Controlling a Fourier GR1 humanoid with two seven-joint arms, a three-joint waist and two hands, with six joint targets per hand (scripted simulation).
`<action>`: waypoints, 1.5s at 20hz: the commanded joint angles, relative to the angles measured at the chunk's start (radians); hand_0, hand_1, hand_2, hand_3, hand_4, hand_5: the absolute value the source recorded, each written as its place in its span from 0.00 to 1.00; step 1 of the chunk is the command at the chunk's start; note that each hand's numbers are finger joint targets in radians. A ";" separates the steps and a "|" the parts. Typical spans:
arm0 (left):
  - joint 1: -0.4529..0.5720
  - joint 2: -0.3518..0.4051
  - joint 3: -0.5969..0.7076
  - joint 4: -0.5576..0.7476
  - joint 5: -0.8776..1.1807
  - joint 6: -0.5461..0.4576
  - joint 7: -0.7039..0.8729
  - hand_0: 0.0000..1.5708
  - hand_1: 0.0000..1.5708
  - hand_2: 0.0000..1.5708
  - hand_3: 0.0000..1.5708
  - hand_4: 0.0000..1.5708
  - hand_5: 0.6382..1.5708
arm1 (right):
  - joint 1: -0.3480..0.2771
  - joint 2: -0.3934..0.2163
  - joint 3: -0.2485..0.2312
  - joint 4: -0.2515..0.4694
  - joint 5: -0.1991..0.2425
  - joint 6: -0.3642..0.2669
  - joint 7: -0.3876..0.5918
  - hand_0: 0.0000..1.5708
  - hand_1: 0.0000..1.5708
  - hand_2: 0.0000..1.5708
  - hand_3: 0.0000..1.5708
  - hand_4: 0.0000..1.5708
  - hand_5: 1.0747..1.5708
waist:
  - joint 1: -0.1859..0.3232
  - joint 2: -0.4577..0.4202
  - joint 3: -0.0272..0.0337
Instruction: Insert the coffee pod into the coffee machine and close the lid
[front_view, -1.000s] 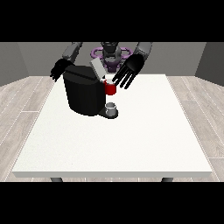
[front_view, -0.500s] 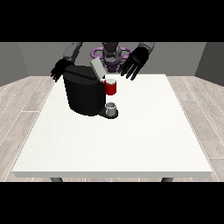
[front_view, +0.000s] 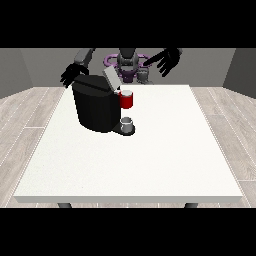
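A large white table (front_view: 150, 165) fills the middle of the view, its top square and plain, two dark legs (front_view: 63, 205) showing under its near edge. Around it lies a floor of pale grey wood planks (front_view: 22, 120), and grey walls (front_view: 30, 65) stand behind

Both hands (front_view: 166, 60) raised — fingers spread.

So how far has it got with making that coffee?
Not finished. The lid on the black coffee machine stands tilted up, not closed. A red thing at the machine sits above a grey thing on its base. Neither hand holds anything: the hand at the view's right is raised, open. Closing the lid is left.
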 joint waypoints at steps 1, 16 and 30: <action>0.130 -0.115 0.050 -0.017 0.100 0.001 -0.032 0.00 0.00 0.00 0.00 0.00 1.00 | 0.055 -0.010 -0.036 0.019 -0.020 -0.010 0.014 0.00 0.00 0.00 0.00 0.25 1.00 | 0.076 -0.118 0.0002; 0.435 -0.168 0.110 -0.101 0.262 -0.062 -0.050 0.00 0.00 0.00 0.00 0.00 1.00 | 0.035 -0.126 0.063 -0.220 -0.012 0.147 0.186 0.00 0.00 0.00 0.00 0.00 1.00 | 0.124 -0.274 0.0003; 0.597 -0.236 -0.011 -0.350 0.374 -0.060 0.011 0.00 0.00 0.00 0.00 0.00 1.00 | -0.122 -0.153 0.115 -0.206 0.024 0.229 0.208 0.00 0.00 0.00 0.00 0.14 1.00 | 0.228 -0.188 0.0008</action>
